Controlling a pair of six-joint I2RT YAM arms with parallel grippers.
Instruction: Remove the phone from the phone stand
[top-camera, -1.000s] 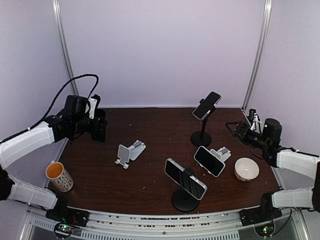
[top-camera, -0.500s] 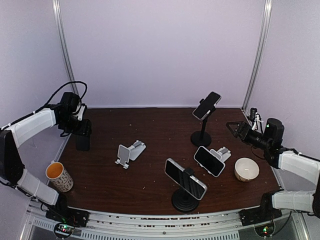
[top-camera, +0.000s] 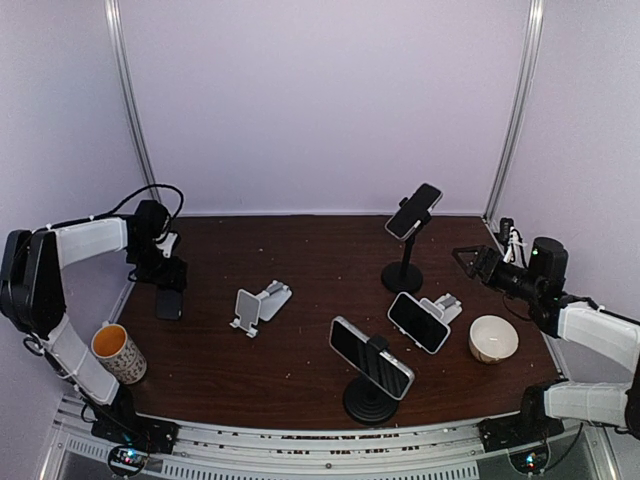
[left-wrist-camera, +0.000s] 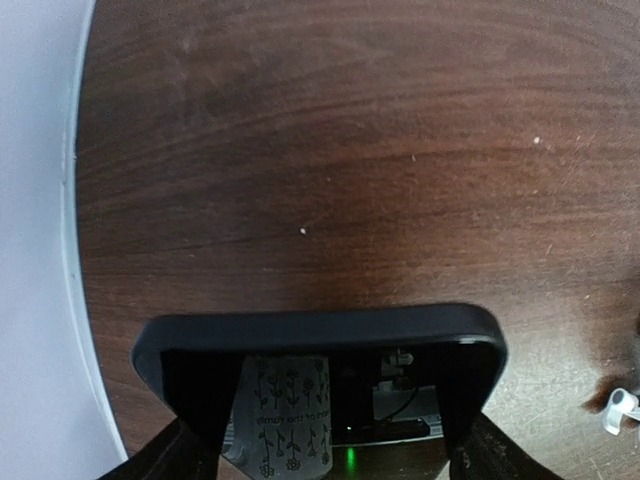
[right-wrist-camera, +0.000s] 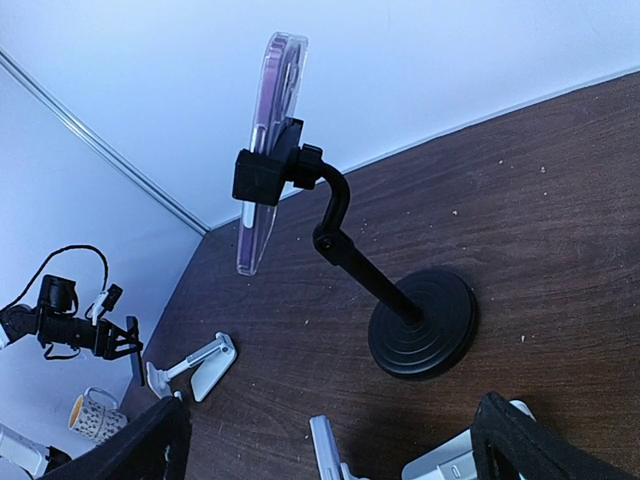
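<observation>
- At the left edge of the dark brown wooden table (top-camera: 310, 250), the left gripper (top-camera: 167, 285) is clamped across the width of a black slab-shaped phone (left-wrist-camera: 320, 328), its fingers (left-wrist-camera: 185, 450) pressing on the two long sides.
- That phone hangs low over bare wood, near a patterned ceramic mug (top-camera: 118, 352). Whether its lower edge touches the table cannot be told.
- To its right, a small white folding plastic stand (top-camera: 262, 302) sits with nothing on it, so the lifting-off looks done.
- What seems left is to lay the phone down and let go.
- Over on the right, the right gripper (top-camera: 468, 260) hovers spread wide, holding nothing. It faces a tall black round-based stand (right-wrist-camera: 420, 325) carrying a clear-cased phone (right-wrist-camera: 268, 150).
</observation>
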